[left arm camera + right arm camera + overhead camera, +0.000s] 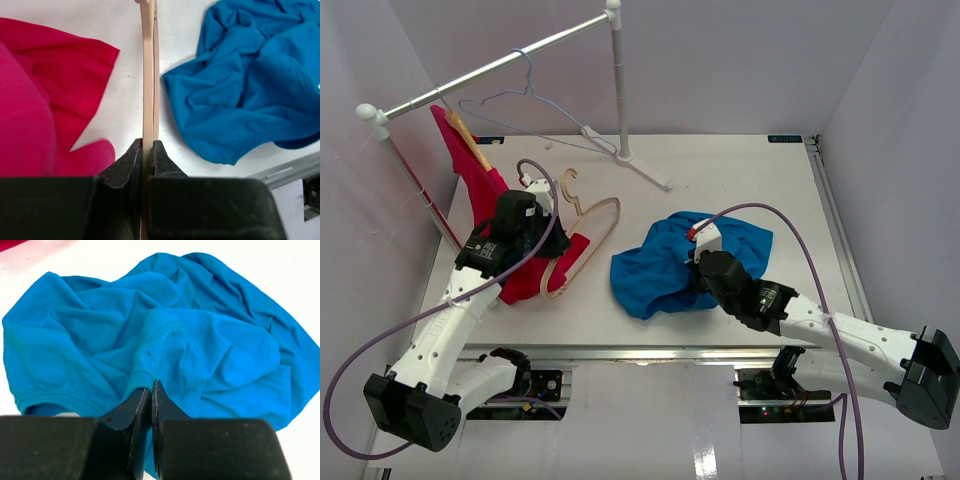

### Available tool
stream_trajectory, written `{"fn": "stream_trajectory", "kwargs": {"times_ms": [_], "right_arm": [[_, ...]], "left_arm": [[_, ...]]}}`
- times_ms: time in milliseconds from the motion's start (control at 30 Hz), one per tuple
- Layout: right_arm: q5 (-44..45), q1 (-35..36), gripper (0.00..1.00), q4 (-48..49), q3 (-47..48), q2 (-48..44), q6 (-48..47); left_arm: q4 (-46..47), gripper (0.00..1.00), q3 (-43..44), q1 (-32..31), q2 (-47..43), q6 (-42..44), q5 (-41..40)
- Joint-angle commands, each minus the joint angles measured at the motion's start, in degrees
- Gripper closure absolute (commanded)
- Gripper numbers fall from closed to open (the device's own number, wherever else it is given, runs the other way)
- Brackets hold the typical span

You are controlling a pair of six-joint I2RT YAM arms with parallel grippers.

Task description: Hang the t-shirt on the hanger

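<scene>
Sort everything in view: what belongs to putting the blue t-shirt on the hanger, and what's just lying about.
Part of the job:
t-shirt, pinched by the right end effector
wooden hanger, clamped in the left end effector

Just lying about:
red shirt
wire hanger, hooked on the clothes rail

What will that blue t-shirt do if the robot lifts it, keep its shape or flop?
Probably flop: the t-shirt lies in crumpled folds, so it should drape and hang from the pinched ribbed edge in the right hand. It looks thin and light, and likely won't slip, since the cloth is bunched tight between the jaws.
</scene>
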Motion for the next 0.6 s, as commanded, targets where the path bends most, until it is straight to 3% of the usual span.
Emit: {"fn": "stream_trajectory", "kwargs": {"times_ms": [0, 300, 567], "right_arm": [[2.33, -0.30, 0.92, 2.12, 0.58, 0.29, 0.68], [10.40, -2.35, 0.92, -1.26, 3.62, 2.31, 4.94], [6.98, -11.11, 0.92, -2.88, 6.62, 7.85, 9.83]], "left_arm": [[4.21, 1.00, -1.86, 0.11, -1.67, 0.47, 8.47], [16.05, 1.00, -11.25, -1.63, -4.98, -4.40, 27.11], [17.21, 1.00, -13.94, -4.82, -7.87, -2.45, 30.05]]}}
